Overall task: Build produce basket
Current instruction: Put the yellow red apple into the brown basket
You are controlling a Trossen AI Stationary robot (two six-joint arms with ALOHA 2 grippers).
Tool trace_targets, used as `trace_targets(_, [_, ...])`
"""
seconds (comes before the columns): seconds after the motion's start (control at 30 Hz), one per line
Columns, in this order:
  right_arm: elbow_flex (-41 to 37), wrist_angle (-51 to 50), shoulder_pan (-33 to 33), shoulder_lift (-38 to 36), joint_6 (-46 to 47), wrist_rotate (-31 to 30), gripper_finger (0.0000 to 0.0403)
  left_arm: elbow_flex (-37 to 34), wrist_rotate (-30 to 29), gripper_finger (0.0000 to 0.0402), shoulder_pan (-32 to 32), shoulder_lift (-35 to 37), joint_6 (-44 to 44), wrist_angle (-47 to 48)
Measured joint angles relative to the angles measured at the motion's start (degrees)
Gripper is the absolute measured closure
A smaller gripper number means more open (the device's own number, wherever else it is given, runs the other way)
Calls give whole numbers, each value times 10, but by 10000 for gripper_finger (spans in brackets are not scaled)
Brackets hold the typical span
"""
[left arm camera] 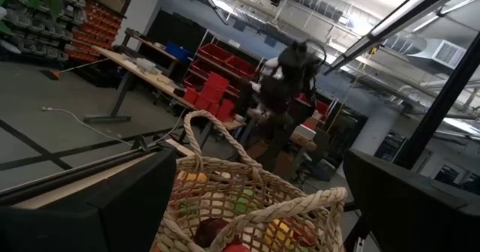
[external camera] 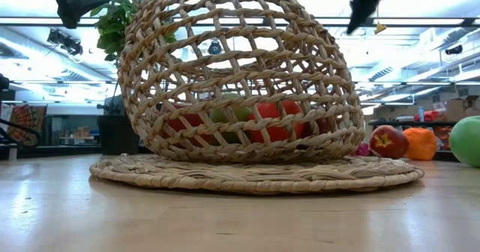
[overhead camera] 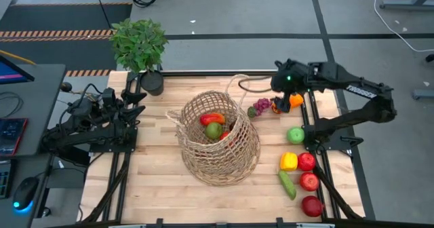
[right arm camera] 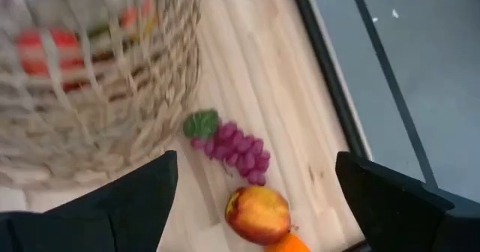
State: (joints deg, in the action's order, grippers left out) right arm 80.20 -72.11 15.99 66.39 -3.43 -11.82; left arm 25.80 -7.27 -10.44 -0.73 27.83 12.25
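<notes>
Right gripper (right arm camera: 255, 199) at upper right of the high view, fingers spread wide, empty. Just ahead: red apple (right arm camera: 258, 214); beyond it grapes (right arm camera: 231, 148), lying slantwise. Farther, basket (right arm camera: 97, 79), mid-surface.

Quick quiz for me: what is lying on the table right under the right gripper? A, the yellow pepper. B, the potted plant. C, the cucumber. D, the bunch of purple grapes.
D: the right wrist view looks down between the open fingers of the right gripper onto the purple grapes, which lie on the wood beside the basket, with a red-yellow apple next to them.
</notes>
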Motion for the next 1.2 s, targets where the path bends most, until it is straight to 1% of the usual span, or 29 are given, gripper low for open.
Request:
trace_targets(0.1, [-82, 44, 10, -33, -9, 9, 37, 0, 0, 12, 0, 0, 0, 0])
trace_targets(0.23, [-171, 90, 58, -57, -15, 66, 37, 0, 0, 12, 0, 0, 0, 0])
trace_targets(0.33, [-219, 105, 92, -61, -39, 83, 37, 0, 0, 12, 0, 0, 0, 0])
trace_targets(0.43, [-247, 97, 115, -49, -89, 86, 32, 0, 0, 12, 0, 0, 0, 0])
trace_targets(0.53, [-257, 76, 132, -30, -142, 85, 21, 0, 0, 12, 0, 0, 0, 0])
trace_targets(0.67, [-259, 69, 152, 1, -179, 83, 5, 0, 0, 12, 0, 0, 0, 0])
trace_targets(0.8, [-259, 70, 161, 33, -207, 55, 6, 0, 0, 12, 0, 0, 0, 0])
trace_targets(1.03, [-259, 92, 161, 69, -220, 41, 4, 0, 0, 12, 0, 0, 0, 0])
trace_targets(1.13, [-259, 95, 168, 71, -208, 47, 3, 0, 0, 12, 0, 0, 0, 0])
trace_targets(1.2, [-259, 95, 176, 70, -183, 60, 4, 0, 0, 12, 0, 0, 0, 0])
